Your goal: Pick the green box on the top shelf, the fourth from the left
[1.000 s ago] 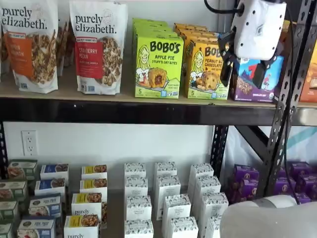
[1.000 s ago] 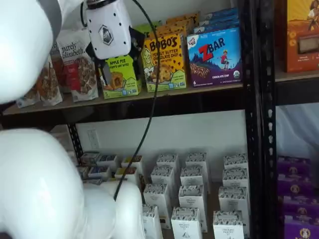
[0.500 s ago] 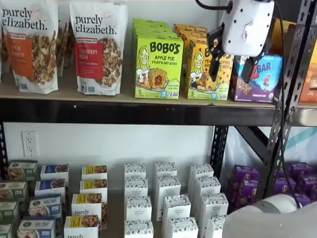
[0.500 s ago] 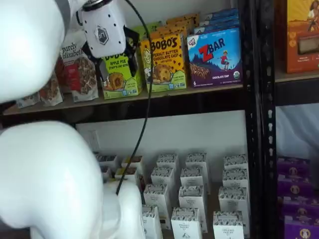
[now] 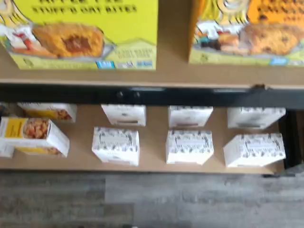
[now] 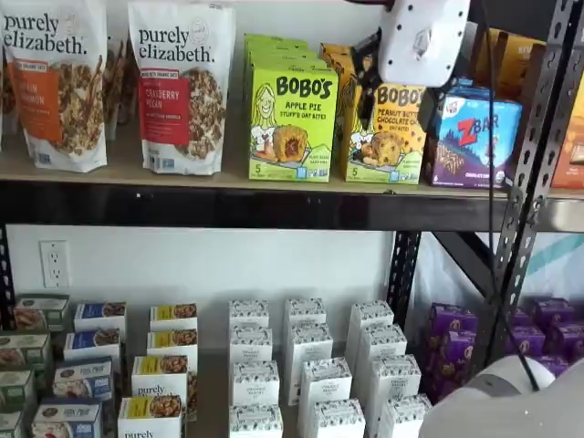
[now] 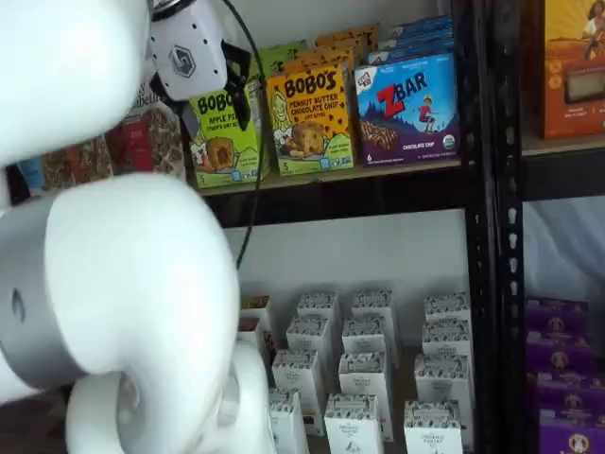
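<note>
The lime-green upright Bobo's carton (image 6: 292,123) stood untouched at the front edge of the tan board counter (image 6: 137,173). The white gripper (image 7: 216,114) hovered before it, fingers apart and empty. Grasp and removal remained.

Green box (image 6: 292,123) looks like smooth cardboard w/ a slight shine. Top shelf (image 6: 228,173) is a tan, matt wood-like board w/ a black metal front rail. Granola bags (image 6: 181,87) look like matt paper. Claw (image 7: 216,109) has a shiny white plastic body & black fingers.
</note>
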Controlling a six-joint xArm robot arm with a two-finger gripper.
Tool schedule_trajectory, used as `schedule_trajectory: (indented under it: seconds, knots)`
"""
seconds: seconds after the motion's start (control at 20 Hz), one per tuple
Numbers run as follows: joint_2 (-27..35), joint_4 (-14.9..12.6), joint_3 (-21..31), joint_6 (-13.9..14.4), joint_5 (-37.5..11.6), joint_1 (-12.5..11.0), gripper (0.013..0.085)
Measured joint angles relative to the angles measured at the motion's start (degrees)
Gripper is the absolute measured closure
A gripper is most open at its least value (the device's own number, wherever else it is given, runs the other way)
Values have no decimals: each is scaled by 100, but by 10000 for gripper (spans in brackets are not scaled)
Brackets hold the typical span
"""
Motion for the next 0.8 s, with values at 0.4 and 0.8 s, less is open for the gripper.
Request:
schedule_trajectory:
  seconds: [0.4,0.8]
  knots:
    - [766,-312,-505,263,-404,222,130]
    - [1469,-341,-1020,267,-708,175,130]
